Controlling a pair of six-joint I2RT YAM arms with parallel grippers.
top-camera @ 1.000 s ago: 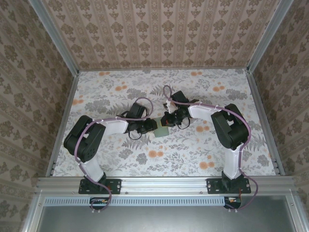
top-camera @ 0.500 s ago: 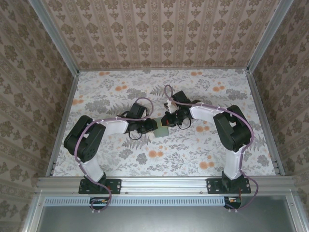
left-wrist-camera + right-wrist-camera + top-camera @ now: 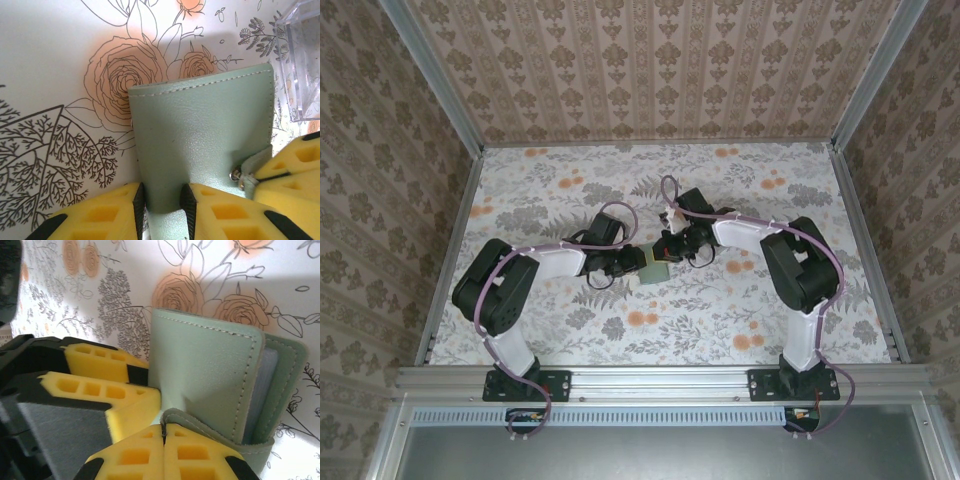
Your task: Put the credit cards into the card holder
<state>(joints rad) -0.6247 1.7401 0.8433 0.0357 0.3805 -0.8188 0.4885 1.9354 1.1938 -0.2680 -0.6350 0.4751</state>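
Note:
The card holder (image 3: 200, 135) is a sage-green wallet held just above the flowered table, seen from above at the centre (image 3: 657, 266). My left gripper (image 3: 161, 200) is part open at its lower edge, the leather between the pads. My right gripper (image 3: 164, 432) is shut on the wallet's snap strap (image 3: 200, 421), pulling it off the body (image 3: 205, 370). The wallet gapes a little at its right side, showing a pale inner leaf (image 3: 268, 385). Both grippers meet at the wallet, left (image 3: 638, 268) and right (image 3: 668, 250). The credit cards are out of view.
A clear plastic tray (image 3: 300, 55) stands on the table just beyond the wallet's far right corner. The right gripper's yellow fingers (image 3: 290, 170) crowd the wallet's lower right. Patterned walls close in the table on three sides.

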